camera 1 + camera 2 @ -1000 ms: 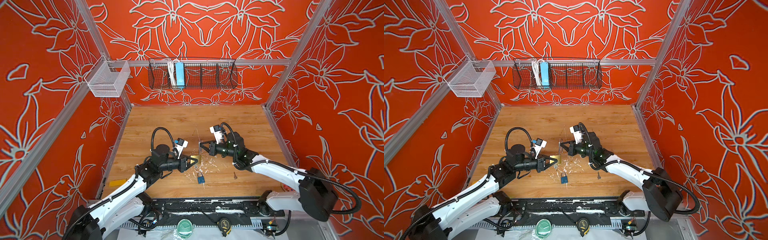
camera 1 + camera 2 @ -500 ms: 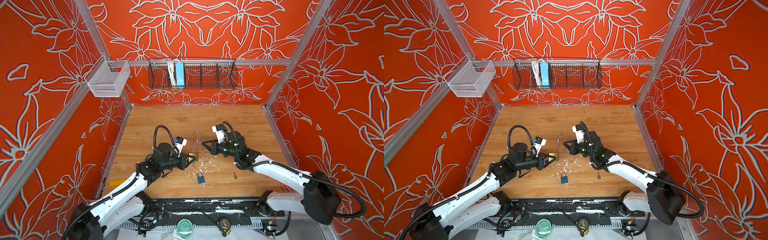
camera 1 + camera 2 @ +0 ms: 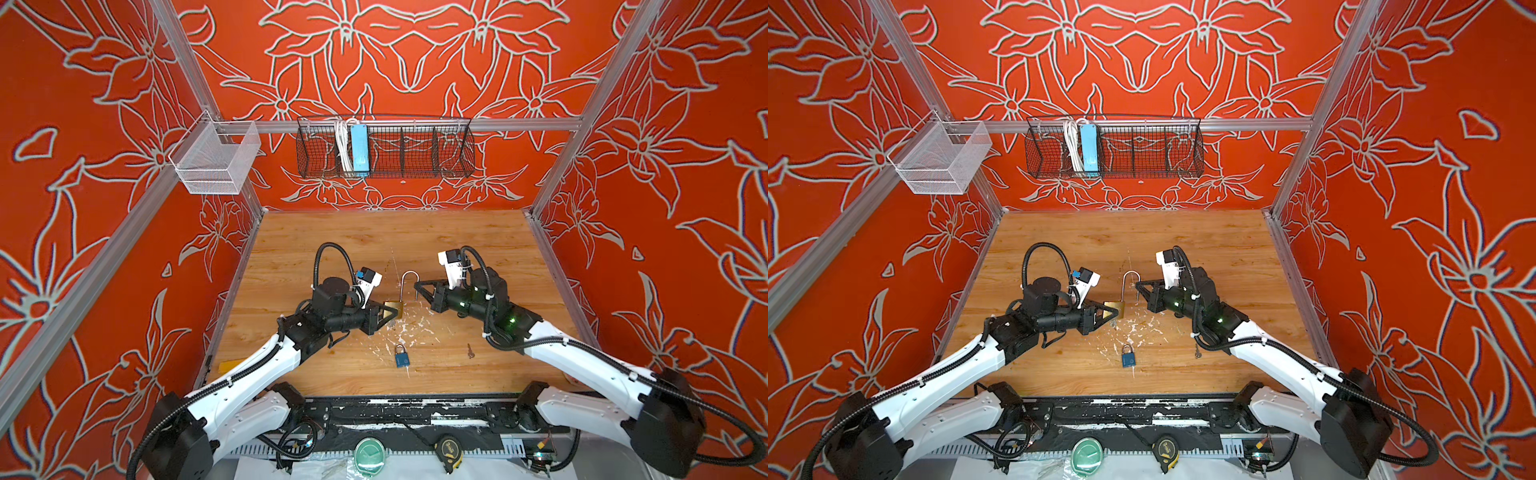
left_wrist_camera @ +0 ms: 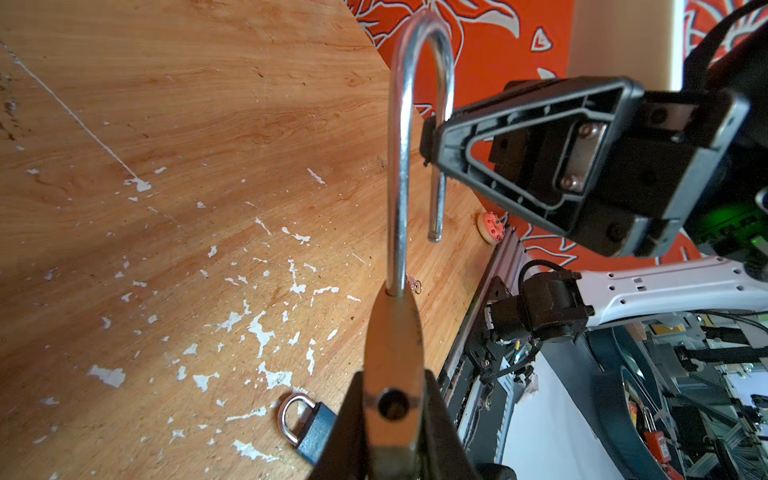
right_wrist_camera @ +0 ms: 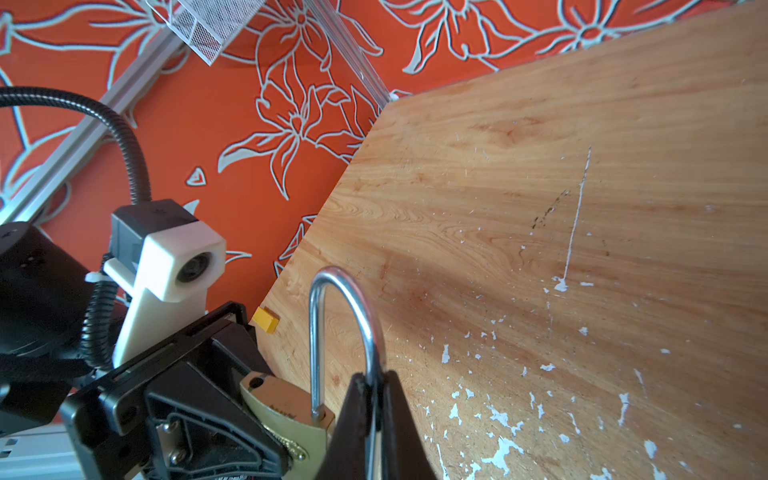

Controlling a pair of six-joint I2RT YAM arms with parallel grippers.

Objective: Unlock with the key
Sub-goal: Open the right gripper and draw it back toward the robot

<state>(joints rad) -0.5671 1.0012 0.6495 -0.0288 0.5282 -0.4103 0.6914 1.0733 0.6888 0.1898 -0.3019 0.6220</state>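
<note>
- My left pincer (image 3: 388, 312) is pressed onto the body of the brass padlock (image 3: 394, 309), one finger on each flat face. It holds the lock clear of the table (image 3: 374, 241), near the middle.
- From my left wrist, the fingers (image 4: 432, 419) flank the lock's top and its round, empty shackle socket faces that camera.
- My right pincer (image 3: 417, 286) is nipped together on the free leg of the shackle (image 3: 409, 273), coming in from the opposite side. My right wrist view shows that leg squeezed between the two fingertips (image 5: 353, 399).
- The shackle stands up from the lock. Its long leg is seated in the body, and its short leg ends in open air, out of its socket, so the lock is open.
- The two pincers are near each other, tips apart, joined only by the lock.
- A blue padlock (image 3: 402, 357) lies flat on the table in front of the brass one, shackle closed, among white scuffs in the wood.
- The key (image 3: 470, 351) lies on the table under my right forearm, well apart from both locks. It is so small in both top views that I cannot tell which lock it fits.
- A yellow block (image 5: 266, 320) sits at the table's left edge.
- On the back wall hangs a black wire basket (image 3: 415, 153), and a white mesh basket (image 3: 212, 166) hangs at the left corner.
</note>
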